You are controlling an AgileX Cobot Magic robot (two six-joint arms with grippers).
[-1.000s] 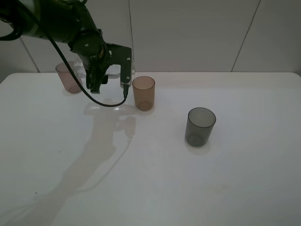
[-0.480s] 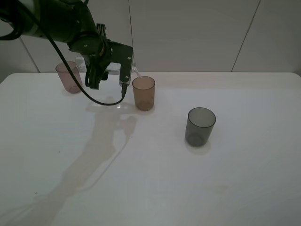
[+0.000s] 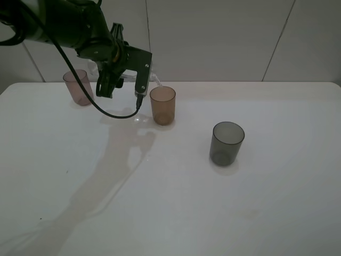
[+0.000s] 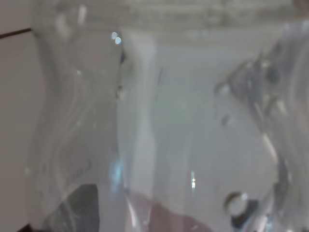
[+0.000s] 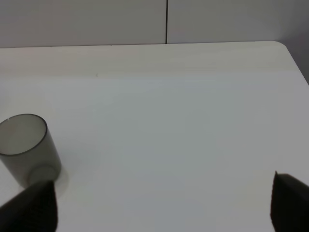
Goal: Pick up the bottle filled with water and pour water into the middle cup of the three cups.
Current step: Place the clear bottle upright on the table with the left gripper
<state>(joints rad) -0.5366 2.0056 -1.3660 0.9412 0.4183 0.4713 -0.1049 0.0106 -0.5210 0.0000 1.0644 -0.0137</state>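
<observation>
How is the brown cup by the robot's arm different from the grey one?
The amber cup is orange-brown; the grey cup is dark and smoky. The amber cup stands farther back, with the clear bottle tilted over its rim in the left hand; the grey cup stands alone, nearer the camera. Both are upright, translucent tumblers of like size.

The small clear round-shouldered bottle [image 4: 159, 121] looks like thin transparent plastic. It is glossy, and its wall is rippled and catches bright highlights. The translucent amber-brown cylindrical tumbler [image 3: 162, 105] toward the table's far edge, the mauve-pink tumbler [image 3: 78, 87] near the far left corner and the smoky grey tumbler [image 3: 227, 143] nearer the middle are all smooth and tinted with a soft sheen; whether they are plastic or glass cannot be told. The white table [image 3: 224, 213] is smooth and nearly matt, with faint reflections. The black cable [image 3: 114, 113] looks rubbery and slightly shiny.
</observation>
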